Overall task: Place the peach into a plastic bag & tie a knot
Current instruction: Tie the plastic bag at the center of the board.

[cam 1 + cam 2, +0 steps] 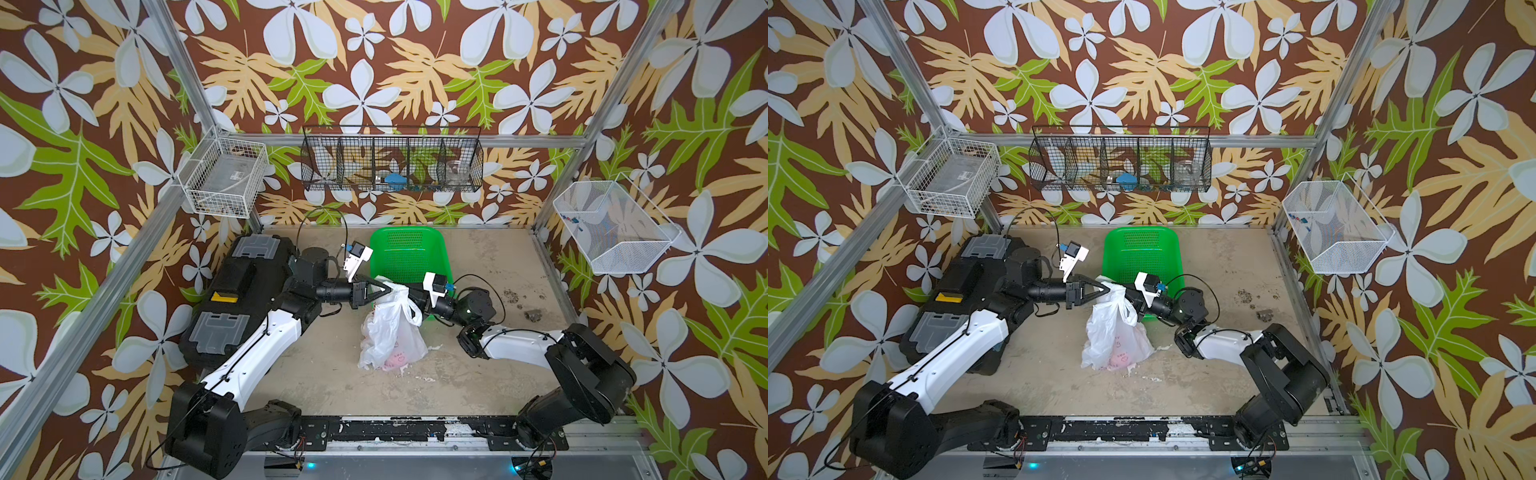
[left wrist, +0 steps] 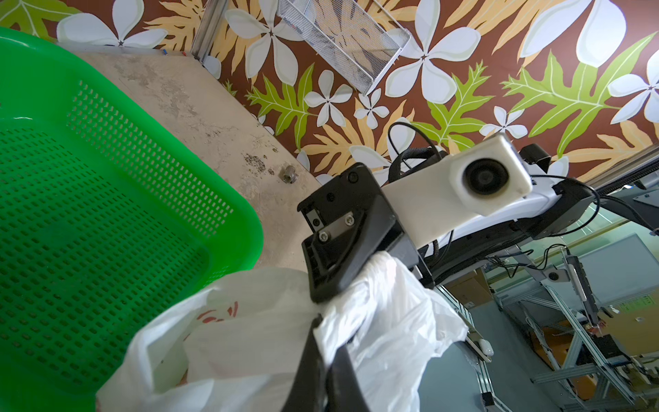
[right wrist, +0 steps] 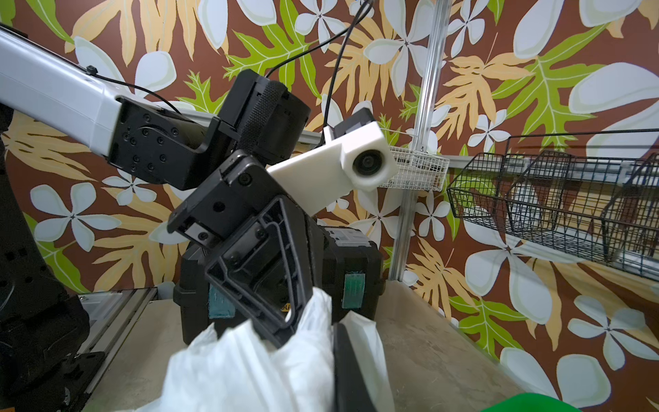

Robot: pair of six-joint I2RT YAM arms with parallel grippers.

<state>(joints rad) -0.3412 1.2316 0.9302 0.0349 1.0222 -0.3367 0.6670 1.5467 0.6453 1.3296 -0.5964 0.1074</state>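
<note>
Pinching plastic bag (image 1: 390,332) top: left tool (image 1: 387,288) clamped; right tool (image 2: 371,278) grip unclear; green basket (image 1: 405,249) just behind.

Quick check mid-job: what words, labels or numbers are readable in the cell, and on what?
No text is legible in any view.
On the plastic bag: red printed marks, blurred, unreadable.
On the black toolbox: yellow label, too small to read.
On the grey box in the white wire basket: white sticker, too small to read.
</note>
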